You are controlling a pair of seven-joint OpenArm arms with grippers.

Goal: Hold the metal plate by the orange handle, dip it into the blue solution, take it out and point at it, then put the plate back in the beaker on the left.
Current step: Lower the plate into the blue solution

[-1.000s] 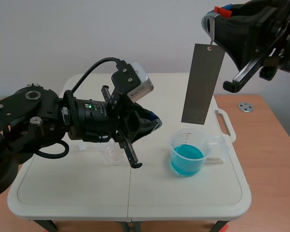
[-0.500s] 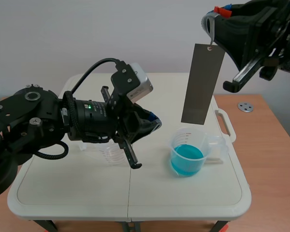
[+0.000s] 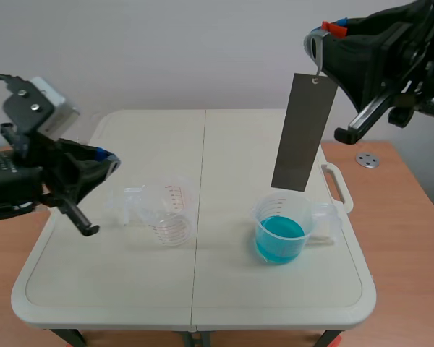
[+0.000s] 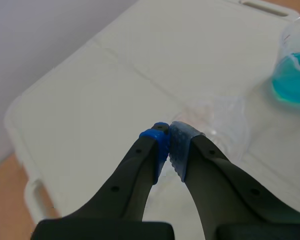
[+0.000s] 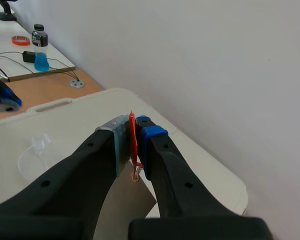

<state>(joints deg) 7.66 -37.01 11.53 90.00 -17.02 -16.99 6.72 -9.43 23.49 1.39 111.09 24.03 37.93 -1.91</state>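
Observation:
A grey metal plate [image 3: 304,131] hangs in the air, its lower edge just above the beaker of blue solution [image 3: 281,231]. My right gripper [image 3: 325,32] is high at the right, shut on the plate's orange handle [image 5: 132,142], and the plate [image 5: 126,200] hangs under its fingers. The empty clear beaker [image 3: 164,214] stands left of the middle. My left gripper [image 3: 105,162] is left of it, shut on nothing. In the left wrist view its pads [image 4: 177,142] meet, with the empty beaker [image 4: 217,125] just ahead and the blue beaker [image 4: 296,75] farther off.
The white folding table [image 3: 202,296] has a moulded handle [image 3: 337,185] at its right edge. A small metal disc [image 3: 367,160] lies on the wooden surface beyond. In the right wrist view a bottle of blue liquid [image 5: 40,48] and a red tape roll [image 5: 20,40] sit far off.
My left arm has drawn back from the table's middle to the left, uncovering the empty beaker. The right gripper and the hanging plate have barely shifted.

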